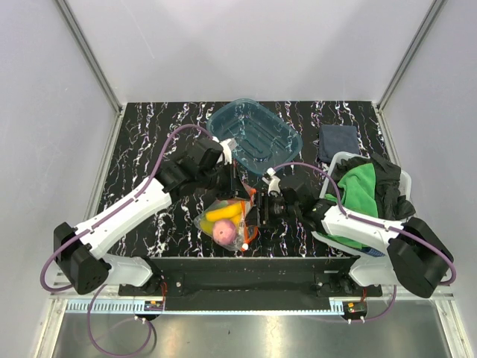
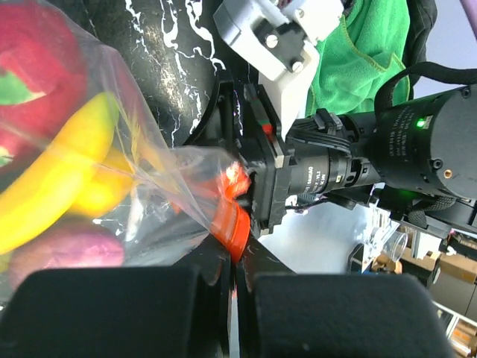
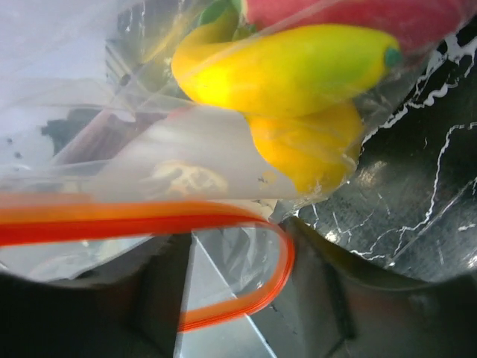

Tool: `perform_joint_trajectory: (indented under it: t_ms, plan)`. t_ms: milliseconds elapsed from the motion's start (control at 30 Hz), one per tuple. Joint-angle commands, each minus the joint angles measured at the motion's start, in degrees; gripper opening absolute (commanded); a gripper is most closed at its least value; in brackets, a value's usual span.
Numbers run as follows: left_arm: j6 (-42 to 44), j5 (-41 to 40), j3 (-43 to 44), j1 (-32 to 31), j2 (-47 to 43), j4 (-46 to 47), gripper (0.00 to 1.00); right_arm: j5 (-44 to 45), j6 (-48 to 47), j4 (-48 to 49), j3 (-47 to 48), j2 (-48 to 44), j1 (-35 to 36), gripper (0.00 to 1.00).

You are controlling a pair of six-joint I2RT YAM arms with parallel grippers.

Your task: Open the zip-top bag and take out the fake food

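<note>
Your left gripper (image 2: 232,287) is clamped tight on the zip-top bag (image 1: 223,220), pinching the red-orange zip strip (image 2: 229,224) at its end. Your right gripper (image 3: 238,268) has its jaws apart. A loop of the strip lies in the gap between them, and you cannot tell whether either finger touches it.

The bag lies on the marbled black table (image 1: 149,149) near its front edge, between the two arms. All the fake food (image 1: 221,224) is inside it:
- the yellow banana (image 3: 291,67)
- a round yellow piece (image 3: 313,149) under the banana
- the red fruit (image 2: 37,67) with its green patch
- the pink ball (image 1: 224,232)

Behind the bag sits the teal tray (image 1: 287,142). On your right, a clear bin (image 1: 405,179) holds a green cloth (image 1: 358,190) and dark fabric (image 1: 387,186). A folded navy cloth (image 1: 337,140) lies beside the tray.
</note>
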Motion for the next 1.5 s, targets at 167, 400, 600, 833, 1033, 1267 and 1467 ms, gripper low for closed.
perform_joint_trajectory:
  t_ms: [167,400,600,833,1033,1267,1467]
  plan:
    - [6.6,5.4,4.0,7.7,-3.1,-4.7,0.0,5.4,-6.6,-19.7,15.3,0.4,-0.3,0.16]
    - [19.0,6.3,6.3,18.0,-6.1,-17.2,0.0,2.4,-12.3,-31.8,35.0,4.9,-0.3,0.0]
    - [21.7,4.4,9.8,20.7,-5.7,-22.8,0.22,-2.0,-11.2,-31.5,43.2,11.9,1.0,0.0]
    - [16.5,0.1,9.8,20.9,-7.7,-22.4,0.57,-2.1,-9.7,-30.1,44.3,12.3,1.2,0.0]
    - [14.4,2.4,5.3,20.8,-8.0,-19.3,0.63,-2.2,-9.0,-29.4,43.1,11.8,1.4,0.0]
    - [16.3,-1.5,4.2,20.9,-8.4,-21.3,0.08,-0.6,-9.0,-28.7,42.3,10.4,1.5,0.0]
    - [17.1,-8.4,12.8,20.8,-9.8,-25.7,0.0,-0.7,-10.5,-29.4,40.1,9.8,0.5,0.0]
